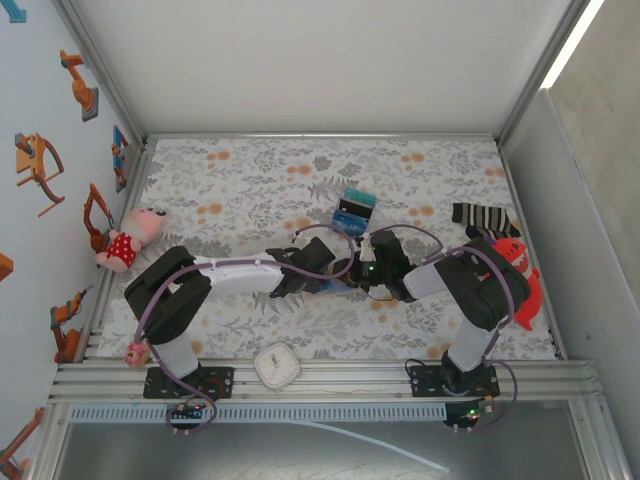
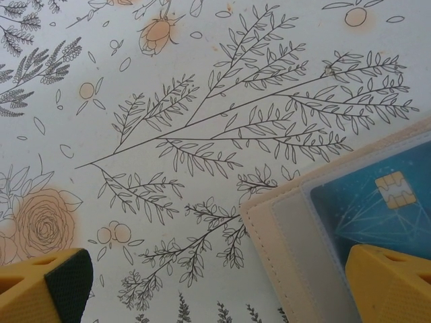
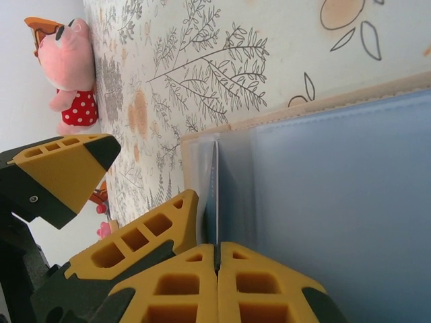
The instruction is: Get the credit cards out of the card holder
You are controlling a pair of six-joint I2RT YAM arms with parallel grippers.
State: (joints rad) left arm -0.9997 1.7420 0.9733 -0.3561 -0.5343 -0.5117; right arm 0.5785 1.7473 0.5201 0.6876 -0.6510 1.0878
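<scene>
Looks down on a floral cloth [image 1: 250, 190] with two arms meeting at mid-table. Shows, from the left wrist, the card holder [image 2: 283, 235] lying open and flat on that cloth at lower right, tan rim outward, with a blue card [image 2: 363, 215] and its gold chip under a clear pocket. Finds the left gripper [image 2: 219, 289] spread wide, gripping nothing, one fingertip [image 2: 390, 282] over the card. Shows, from the right wrist, the right gripper [image 3: 217, 256] pinched tight on a thin sheet [image 3: 217, 188] rising edge-on from the holder's pale blue inside; card or sleeve, cannot tell. Places a few overlapping teal, black and blue cards just beyond the grippers, a pink plush [image 1: 128, 238] at the left edge, a sock [image 1: 482, 218] and red toy [image 1: 520, 275] to the right, a white clock [image 1: 277, 365] near the front.
</scene>
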